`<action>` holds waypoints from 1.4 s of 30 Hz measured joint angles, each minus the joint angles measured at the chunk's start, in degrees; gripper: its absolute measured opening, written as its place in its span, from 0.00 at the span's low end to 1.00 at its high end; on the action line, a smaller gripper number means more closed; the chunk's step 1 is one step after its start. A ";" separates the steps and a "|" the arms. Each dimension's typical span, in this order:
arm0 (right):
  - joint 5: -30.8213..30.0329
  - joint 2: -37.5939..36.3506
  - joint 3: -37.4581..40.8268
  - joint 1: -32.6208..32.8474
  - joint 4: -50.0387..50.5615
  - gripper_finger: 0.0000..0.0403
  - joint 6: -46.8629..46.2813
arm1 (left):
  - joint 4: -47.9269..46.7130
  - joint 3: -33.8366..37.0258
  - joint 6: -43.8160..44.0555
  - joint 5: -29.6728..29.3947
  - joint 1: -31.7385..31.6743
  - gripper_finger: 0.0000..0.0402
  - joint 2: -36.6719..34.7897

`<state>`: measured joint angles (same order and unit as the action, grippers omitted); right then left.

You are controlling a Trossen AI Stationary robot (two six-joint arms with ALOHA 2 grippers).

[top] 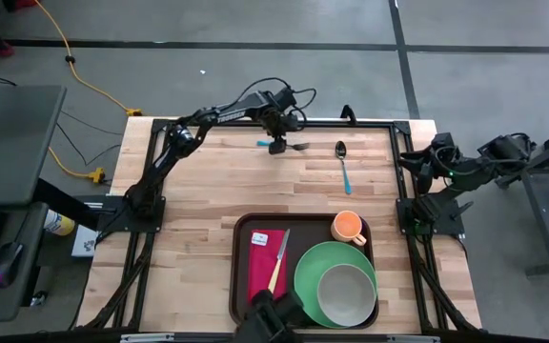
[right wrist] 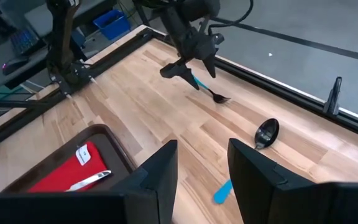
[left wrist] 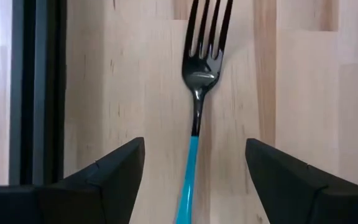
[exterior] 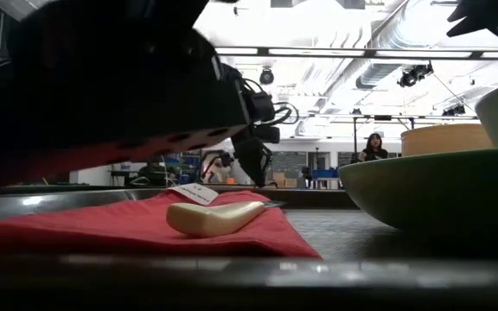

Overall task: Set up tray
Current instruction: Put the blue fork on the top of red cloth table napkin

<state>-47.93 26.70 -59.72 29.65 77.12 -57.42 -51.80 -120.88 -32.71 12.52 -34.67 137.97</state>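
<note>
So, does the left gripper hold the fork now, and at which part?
Nothing is held. The left gripper is open, one finger on each side of the fork's blue handle, not touching it.
</note>
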 joint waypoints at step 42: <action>-1.10 0.02 -0.02 0.00 -13.05 0.29 10.58 | -11.64 -14.12 -0.07 10.91 -1.69 0.76 9.94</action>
<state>-49.04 26.72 -59.75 29.65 64.07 -46.84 -63.44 -135.00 -32.77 23.43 -36.36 147.92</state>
